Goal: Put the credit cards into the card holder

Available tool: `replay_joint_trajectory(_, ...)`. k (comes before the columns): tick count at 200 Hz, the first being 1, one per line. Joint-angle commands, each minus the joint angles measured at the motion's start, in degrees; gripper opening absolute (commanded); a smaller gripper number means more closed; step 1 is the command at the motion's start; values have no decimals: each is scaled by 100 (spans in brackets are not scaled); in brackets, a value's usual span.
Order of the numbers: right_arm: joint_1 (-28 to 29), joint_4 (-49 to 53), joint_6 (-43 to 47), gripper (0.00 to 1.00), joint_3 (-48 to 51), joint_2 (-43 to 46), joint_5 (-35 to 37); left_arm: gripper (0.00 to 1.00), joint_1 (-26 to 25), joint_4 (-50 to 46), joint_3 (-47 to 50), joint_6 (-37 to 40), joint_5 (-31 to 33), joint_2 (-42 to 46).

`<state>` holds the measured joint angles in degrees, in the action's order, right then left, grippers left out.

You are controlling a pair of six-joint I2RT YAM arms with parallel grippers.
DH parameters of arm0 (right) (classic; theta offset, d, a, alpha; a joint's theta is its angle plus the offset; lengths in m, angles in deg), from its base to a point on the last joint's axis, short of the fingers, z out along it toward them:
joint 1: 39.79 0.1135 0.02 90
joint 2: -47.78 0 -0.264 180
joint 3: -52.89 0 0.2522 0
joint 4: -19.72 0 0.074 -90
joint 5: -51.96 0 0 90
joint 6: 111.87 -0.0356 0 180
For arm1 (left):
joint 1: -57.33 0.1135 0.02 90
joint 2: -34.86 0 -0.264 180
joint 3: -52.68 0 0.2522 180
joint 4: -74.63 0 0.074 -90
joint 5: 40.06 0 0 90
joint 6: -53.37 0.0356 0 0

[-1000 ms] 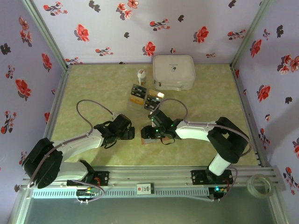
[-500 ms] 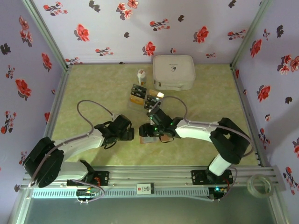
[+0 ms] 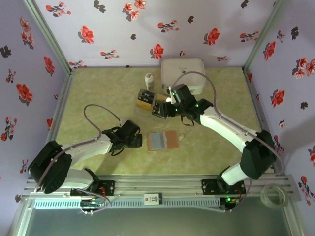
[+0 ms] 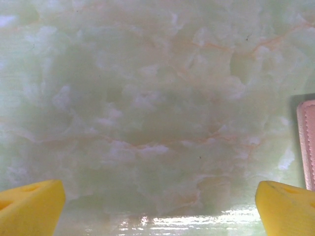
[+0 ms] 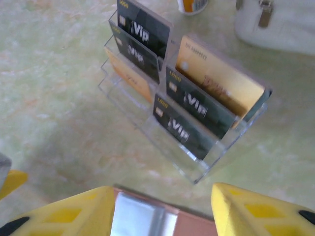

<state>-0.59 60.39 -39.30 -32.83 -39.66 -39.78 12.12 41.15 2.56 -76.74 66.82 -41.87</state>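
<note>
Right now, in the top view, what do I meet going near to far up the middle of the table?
card holder → cards → bottle

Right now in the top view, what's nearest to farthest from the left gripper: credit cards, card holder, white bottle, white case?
1. card holder, just right of the left gripper.
2. credit cards, standing farther back, mid-table.
3. white bottle, behind the cards.
4. white case, far back right.
</note>
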Motion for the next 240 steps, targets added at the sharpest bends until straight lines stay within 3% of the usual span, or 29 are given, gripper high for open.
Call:
replay_joint_trajectory(1, -18, 902, 1102, 52, -641, -565, 367, 100, 118, 123, -16, 87, 16, 3)
replay_joint_trajectory(98, 58, 1738, 1931, 38, -2413, -2609, 526, 100, 605, 417, 479, 149, -289, 359)
replay_joint_trajectory(211, 146, 1816, 2156, 35, -2678, -3191, 781, 100, 696, 654, 639, 116, -506, 321)
replay_joint_trajectory(240, 211, 1808, 2196, 30, -2621, -3175, 745, 100, 691, 639, 656, 93, -521, 347)
